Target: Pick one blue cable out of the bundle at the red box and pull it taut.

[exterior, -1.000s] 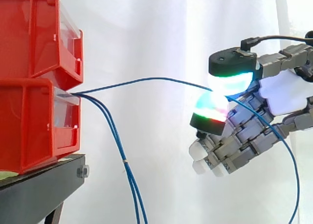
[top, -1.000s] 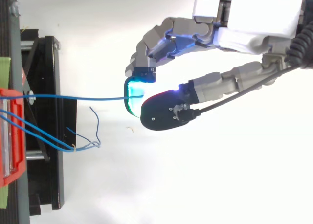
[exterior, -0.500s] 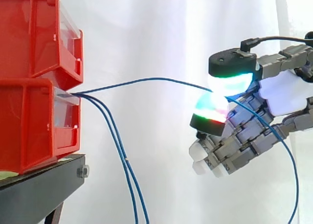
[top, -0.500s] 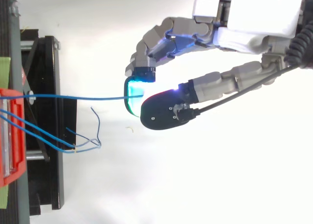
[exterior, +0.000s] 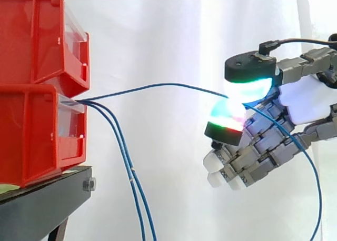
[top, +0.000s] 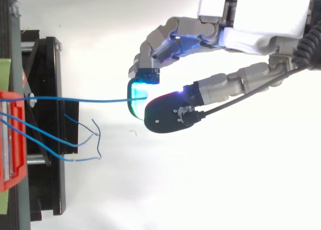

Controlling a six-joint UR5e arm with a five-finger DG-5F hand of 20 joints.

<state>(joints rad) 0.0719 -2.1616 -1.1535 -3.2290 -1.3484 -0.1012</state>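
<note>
Right of red box [exterior: 32, 138], robot hand [exterior: 301, 101] pinching blue cable [exterior: 158, 84], open space between.

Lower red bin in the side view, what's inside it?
Three blue cables emerge from the front of the lower red bin. Its red walls cover whatever else is inside and how far the cables run.
</note>
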